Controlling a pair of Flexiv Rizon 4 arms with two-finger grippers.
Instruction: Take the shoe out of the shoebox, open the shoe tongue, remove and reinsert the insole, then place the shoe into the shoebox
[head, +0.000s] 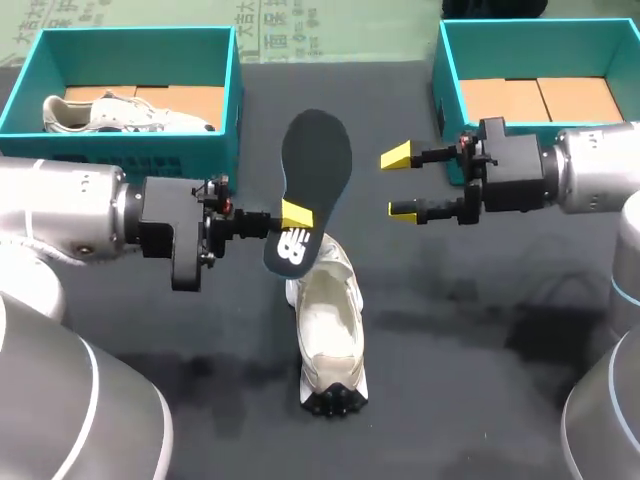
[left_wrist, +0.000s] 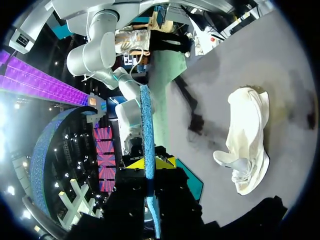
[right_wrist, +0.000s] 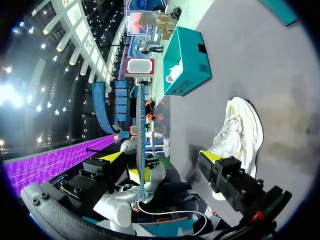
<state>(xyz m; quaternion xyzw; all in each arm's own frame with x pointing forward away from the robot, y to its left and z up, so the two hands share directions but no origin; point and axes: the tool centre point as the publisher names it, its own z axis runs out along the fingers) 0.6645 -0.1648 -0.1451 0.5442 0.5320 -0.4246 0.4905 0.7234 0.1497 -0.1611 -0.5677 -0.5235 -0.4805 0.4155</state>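
One white shoe (head: 327, 335) lies near-centre on the dark table (head: 480, 400), mouth open. Over its far end the left gripper (head: 290, 218) pinches one dark insole (head: 315, 170), its second finger hidden behind. To the right, the right gripper (head: 402, 182) gapes wide. Farthest stand two teal boxes: the left shoebox (head: 130, 150) holds a second shoe (head: 110, 112); the right shoebox (head: 448, 90) is cut off.

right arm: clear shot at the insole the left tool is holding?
Probably yes. The right tool is open and faces the insole, with nothing between them. The left tool clamps only one end, leaving the rest free. The white shoe lies below, out of the way.
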